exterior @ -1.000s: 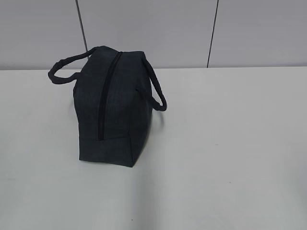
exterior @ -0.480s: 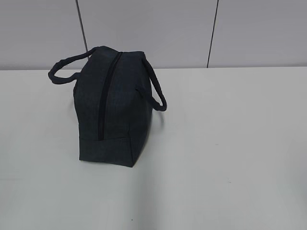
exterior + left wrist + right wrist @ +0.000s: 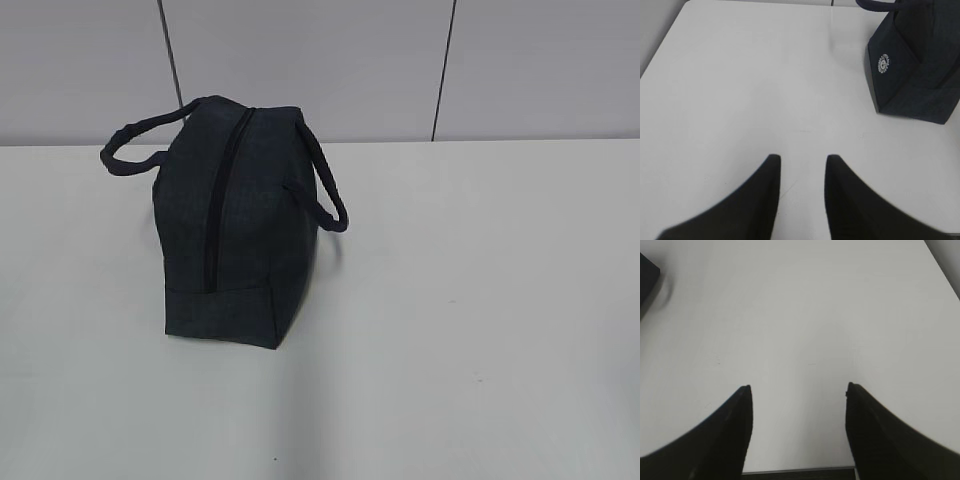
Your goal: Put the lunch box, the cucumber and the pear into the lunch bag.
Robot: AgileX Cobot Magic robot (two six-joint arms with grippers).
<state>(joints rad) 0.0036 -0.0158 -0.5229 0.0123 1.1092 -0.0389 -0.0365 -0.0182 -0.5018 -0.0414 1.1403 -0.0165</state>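
Observation:
The dark navy lunch bag [image 3: 235, 235] stands on the white table [image 3: 460, 300] at the left, its top zipper shut and its two handles hanging to either side. The left wrist view has the lunch bag [image 3: 915, 65] at the upper right, far from my left gripper [image 3: 802, 159], which is open over bare table with nothing between its fingers. My right gripper [image 3: 798, 388] is open wider, also empty, and only a dark corner of the lunch bag [image 3: 647, 277] shows at the upper left. The lunch box, the cucumber and the pear are out of view. Neither arm appears in the exterior view.
A grey panelled wall [image 3: 400, 70] runs behind the table. The table's near edge [image 3: 800, 471] lies just below my right gripper, and its left edge [image 3: 662, 47] shows in the left wrist view.

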